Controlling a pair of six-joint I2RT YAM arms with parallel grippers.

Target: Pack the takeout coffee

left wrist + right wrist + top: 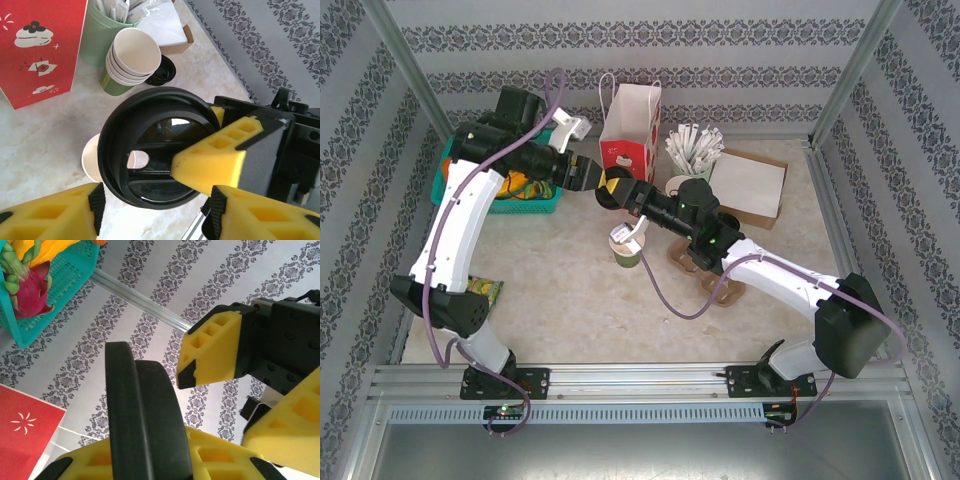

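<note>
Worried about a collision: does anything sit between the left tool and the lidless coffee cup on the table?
Only the black lid, pinched in the right tool, hangs between the left tool and the coffee cup below; nothing else visible intervenes.

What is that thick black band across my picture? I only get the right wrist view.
Observer: It's a round black lid that you see edge-on. The left wrist view shows its flat face.
Visitor: Is there a cup for it?
Observer: Yes, an open paper cup stands on the table, lower than the lid.
Visitor: And the red corner at my bottom left?
Observer: That is part of a red and white gift bag with handles. It stands upright, farther back on the table than the cup.
</note>
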